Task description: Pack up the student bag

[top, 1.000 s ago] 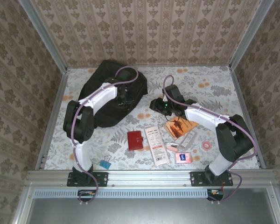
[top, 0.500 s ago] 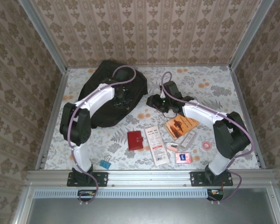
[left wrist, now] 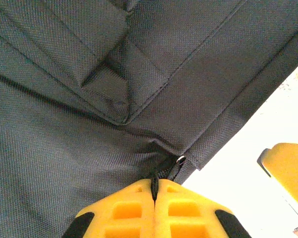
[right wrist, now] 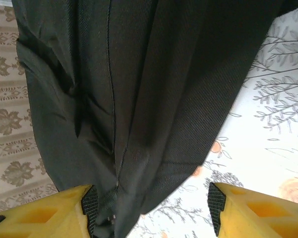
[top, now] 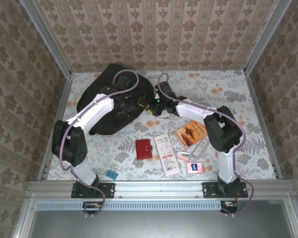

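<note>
the bag lies on its side at the far left of the table, a big black rounded lump of woven cloth with one edge reaching toward the middle. at that inner edge a small black loop with a tiny metal ring sticks out from a seam.

the left claw rests on the bag's right side. seen from its wrist, the left claw has its yellow fingers pressed together, pinching that loop.

the right claw sits just beside it at the bag's edge. from its own wrist the right claw is spread wide, one finger low on the left and the other well apart on the right, with a hanging fold of the bag between them and nothing gripped.

nearer the arms' bases, well apart from the bag, lie a red wallet, a white packet, an orange booklet, a pink card and a blue clip.
</note>
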